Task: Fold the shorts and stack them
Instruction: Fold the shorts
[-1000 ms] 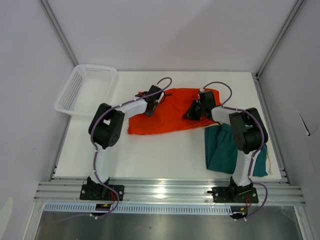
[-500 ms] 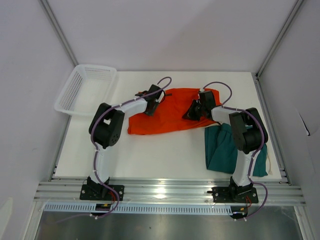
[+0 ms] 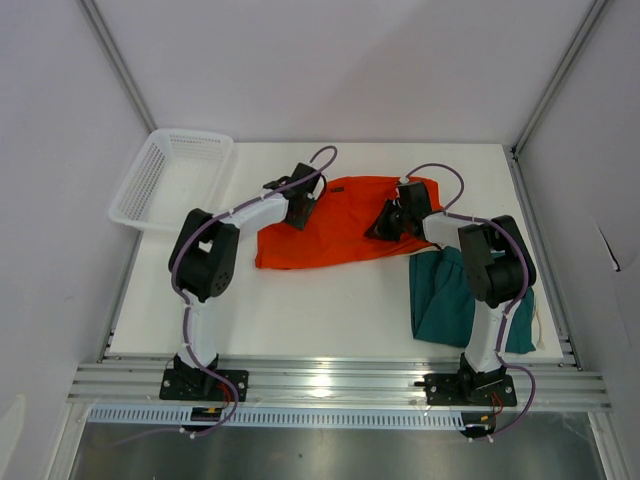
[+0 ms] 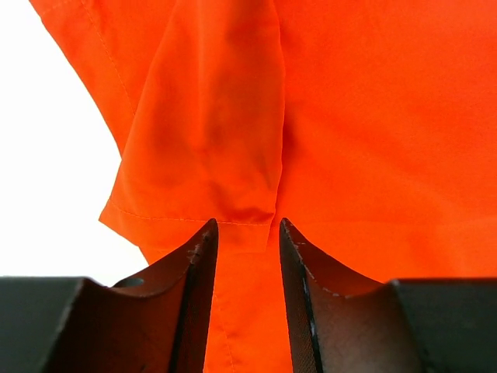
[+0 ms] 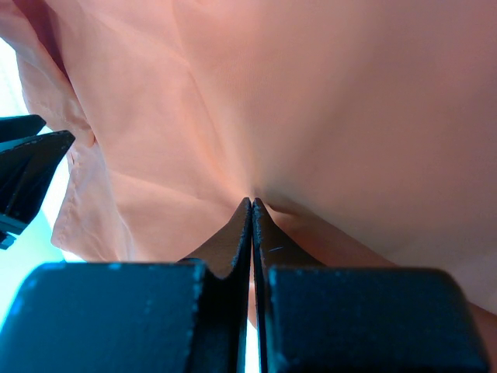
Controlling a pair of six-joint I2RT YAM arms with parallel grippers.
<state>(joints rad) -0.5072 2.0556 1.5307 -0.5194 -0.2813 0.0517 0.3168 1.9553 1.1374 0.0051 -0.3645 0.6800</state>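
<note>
The orange shorts (image 3: 335, 228) lie spread across the middle of the table. My left gripper (image 3: 302, 213) sits at their left upper edge. In the left wrist view it (image 4: 245, 229) is open, with a hemmed orange fold (image 4: 210, 140) lying between and beyond the fingers. My right gripper (image 3: 380, 228) is at the shorts' right part. In the right wrist view it (image 5: 251, 203) is shut on a pinch of the orange fabric (image 5: 326, 116), which looks pale there. The teal-green shorts (image 3: 448, 300) lie crumpled at the right, partly under the right arm.
A white mesh basket (image 3: 170, 178) stands at the table's back left corner. The table's (image 3: 300, 310) front part is bare white at the left and middle. Metal frame posts and grey walls close in the sides and back. A rail runs along the near edge.
My left arm has shifted a little to the left, its gripper staying at the shorts' left upper edge. The right arm and both shorts have not moved.
</note>
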